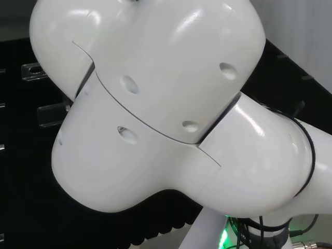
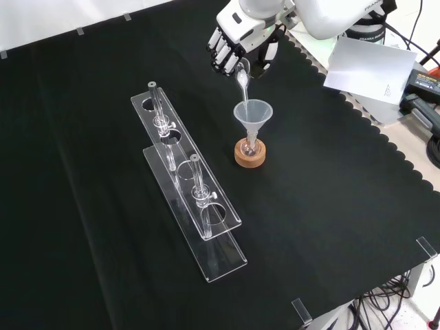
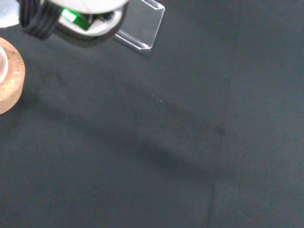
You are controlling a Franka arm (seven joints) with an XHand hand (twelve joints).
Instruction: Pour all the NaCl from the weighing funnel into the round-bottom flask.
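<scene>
Weighing funnel at upper centre of front view, tilted steeply, spout end down toward wide mouth of clear plastic funnel seated in round-bottom flask. Spout tip just above, perhaps just inside, the funnel's rim; contact not resolvable. White streak along the weighing funnel, likely NaCl on its way down, though grains too small to make out. Flask small, clear, hard to see, sitting upright on cork ring near frame centre; same cork ring cut off at left edge of wrist view. Hand at top of front view, fingers curled round upper end of the weighing funnel, pinching it, knuckles facing camera. Step judged: pour under way, vessel already tipped over target. Amount left in weighing funnel not readable. Next move likely calls for holding spout over funnel mouth, raising tilt a little more to clear residue, keeping lateral drift small so nothing falls on black cloth; knocking the plastic funnel could topple flask off the ring. Outward: clear acrylic rack in two tiers left of flask, well apart, running diagonally from upper left to lower centre. Papers and cables beyond cloth edge at upper right. Head view: large white arm links across frame, rack corners at left edge.
</scene>
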